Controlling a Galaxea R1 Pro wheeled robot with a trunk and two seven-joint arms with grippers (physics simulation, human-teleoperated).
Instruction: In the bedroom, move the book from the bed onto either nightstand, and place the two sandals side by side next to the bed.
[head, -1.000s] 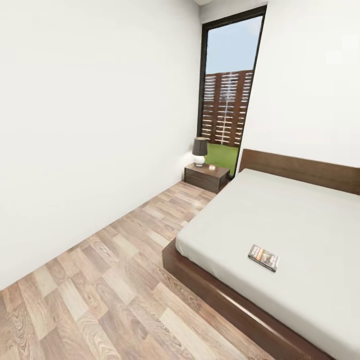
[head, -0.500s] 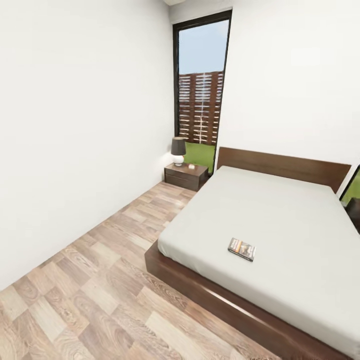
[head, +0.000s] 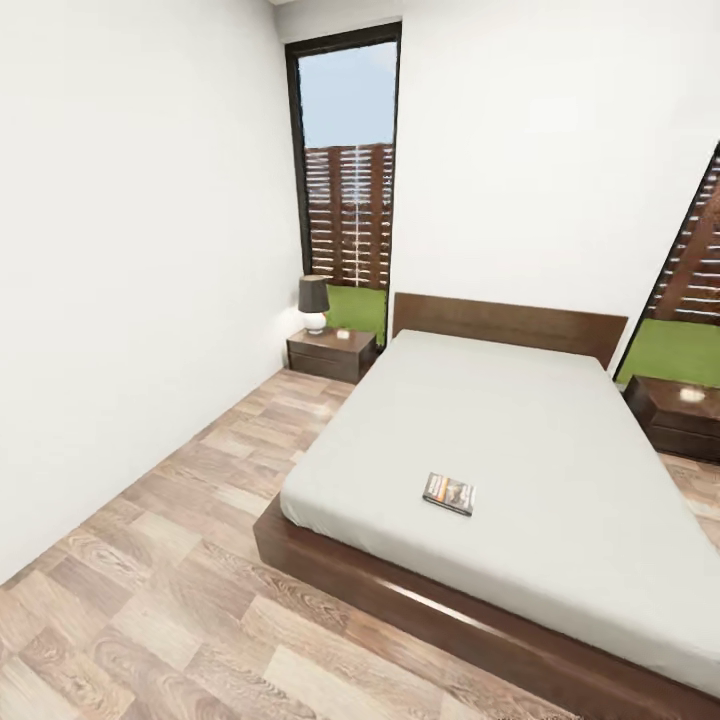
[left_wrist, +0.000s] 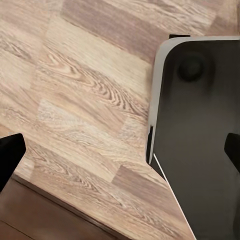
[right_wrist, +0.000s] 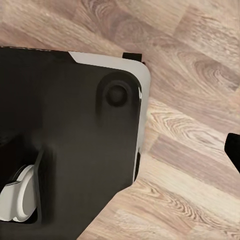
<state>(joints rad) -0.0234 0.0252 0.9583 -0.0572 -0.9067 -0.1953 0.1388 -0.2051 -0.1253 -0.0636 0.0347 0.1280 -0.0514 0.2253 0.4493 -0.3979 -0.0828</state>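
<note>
At the left, a nightstand (head: 330, 352) with a lamp (head: 314, 303) was seen against the wall beside the bed (head: 500, 440). The book (head: 449, 493) lay flat on the mattress near its foot edge, untouched. A second nightstand (head: 682, 412) stood at the right. The approach was judged to be in hand; next, the base would need bringing to the bed and an arm reaching for the book. Both grippers were apparently spread, nothing held.
</note>
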